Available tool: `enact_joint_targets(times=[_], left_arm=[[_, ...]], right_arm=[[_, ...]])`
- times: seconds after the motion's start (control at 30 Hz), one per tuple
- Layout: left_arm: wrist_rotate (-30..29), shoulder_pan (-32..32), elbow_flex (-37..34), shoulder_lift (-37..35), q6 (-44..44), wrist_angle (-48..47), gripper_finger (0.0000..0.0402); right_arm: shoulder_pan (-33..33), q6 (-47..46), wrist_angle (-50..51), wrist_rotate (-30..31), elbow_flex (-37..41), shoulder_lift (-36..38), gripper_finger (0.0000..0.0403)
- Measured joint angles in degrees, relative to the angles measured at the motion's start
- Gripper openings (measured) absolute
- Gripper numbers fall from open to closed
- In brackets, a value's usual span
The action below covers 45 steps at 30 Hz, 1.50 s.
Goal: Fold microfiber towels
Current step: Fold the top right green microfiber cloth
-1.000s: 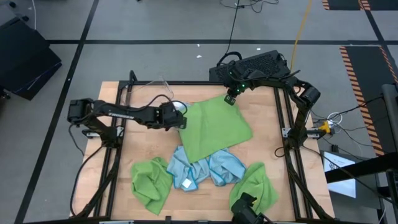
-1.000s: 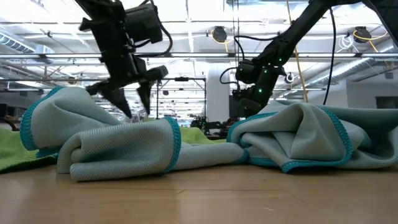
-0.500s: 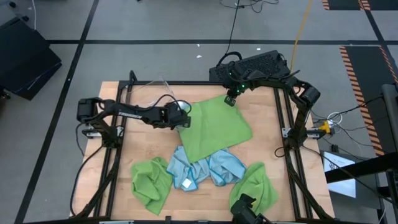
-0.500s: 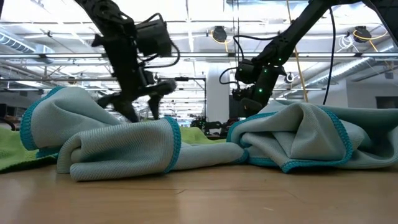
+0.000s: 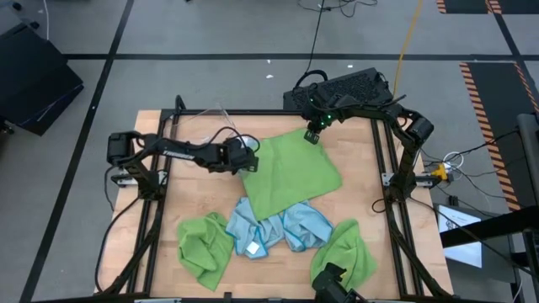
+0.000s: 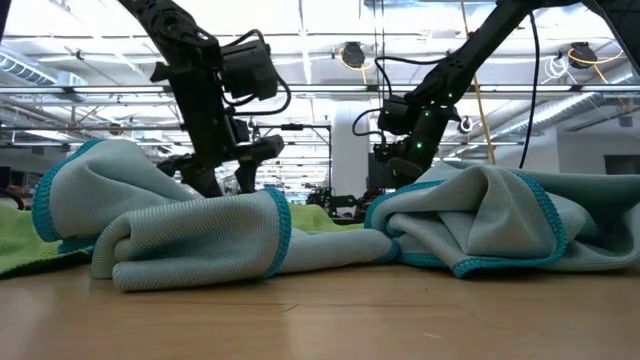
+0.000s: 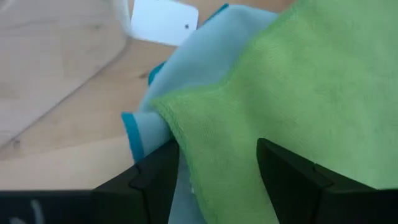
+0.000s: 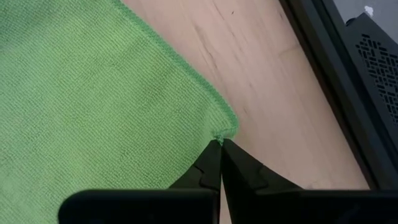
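Note:
A lime green towel (image 5: pixel 290 172) lies spread flat mid-table, one corner pointing to the far edge and one to the left. My right gripper (image 5: pixel 312 135) is shut at its far corner. My left gripper (image 5: pixel 247 160) is open at its left corner, one finger (image 7: pixel 155 180) on each side of the green edge (image 7: pixel 205 143). A light blue towel (image 7: pixel 186 68) with a white tag (image 7: pixel 163 22) lies under that corner. Near the front edge lie crumpled light blue towels (image 5: pixel 274 227) and two bunched green ones (image 5: pixel 205 244) (image 5: pixel 345 252). My left gripper stands astride the green towel's left corner, slanting down from the table's left; whether its fingers touch the cloth I cannot tell. My right gripper pinches the very tip of the far corner (image 8: pixel 217 135) between its fingertips, slanting down from the far right. The towel lies flat on the table.
A clear plastic bin edge (image 5: pixel 215 114) shows at the far left of the table. Black frame rails (image 5: pixel 383 168) run along both sides. A dark box (image 5: pixel 349 88) sits beyond the far edge. Bare wood (image 5: pixel 202 189) lies left of the spread towel.
My left gripper has moved down and toward the table's right, up to the green towel's left corner, staying open. The towels have not moved.

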State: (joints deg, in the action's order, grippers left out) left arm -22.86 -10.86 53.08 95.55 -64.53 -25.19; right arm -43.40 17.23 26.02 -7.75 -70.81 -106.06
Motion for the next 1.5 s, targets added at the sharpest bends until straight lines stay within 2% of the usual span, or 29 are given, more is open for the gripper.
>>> enact_joint_targets(times=[0.27,0.4,0.8,0.93,1.07,1.2,1.33,1.5], left_arm=[[0.39,-1.13,0.00,0.02,1.40,-0.21,0.0120],[0.55,-1.13,0.00,0.02,2.04,-0.22,0.0090],[0.75,-1.86,0.00,0.04,4.57,-0.24,0.0081],[0.88,-2.13,-0.04,0.68,10.44,-0.38,0.0072],[0.69,-2.06,-0.02,0.83,17.74,0.06,0.0014],[-2.10,-1.21,-0.04,0.31,25.04,1.45,0.0005],[-6.42,0.43,-0.04,-1.03,33.93,2.53,0.0004],[-12.61,2.01,0.00,-4.27,44.13,8.47,0.0003]], right_arm=[[0.00,0.20,-0.02,0.00,0.00,0.00,0.0000],[0.00,0.20,-0.02,0.00,0.00,0.00,0.0000],[0.00,0.22,-0.02,-0.02,0.00,0.00,0.0000],[0.02,0.19,0.01,-0.02,0.00,0.00,0.0000],[0.03,0.20,1.15,-0.03,-0.02,0.42,0.0000],[0.11,0.31,3.94,-0.04,0.06,2.59,0.0000],[0.13,0.26,4.26,-0.04,4.12,8.70,0.0000],[0.14,-1.57,3.93,0.03,11.90,19.37,0.0000]])
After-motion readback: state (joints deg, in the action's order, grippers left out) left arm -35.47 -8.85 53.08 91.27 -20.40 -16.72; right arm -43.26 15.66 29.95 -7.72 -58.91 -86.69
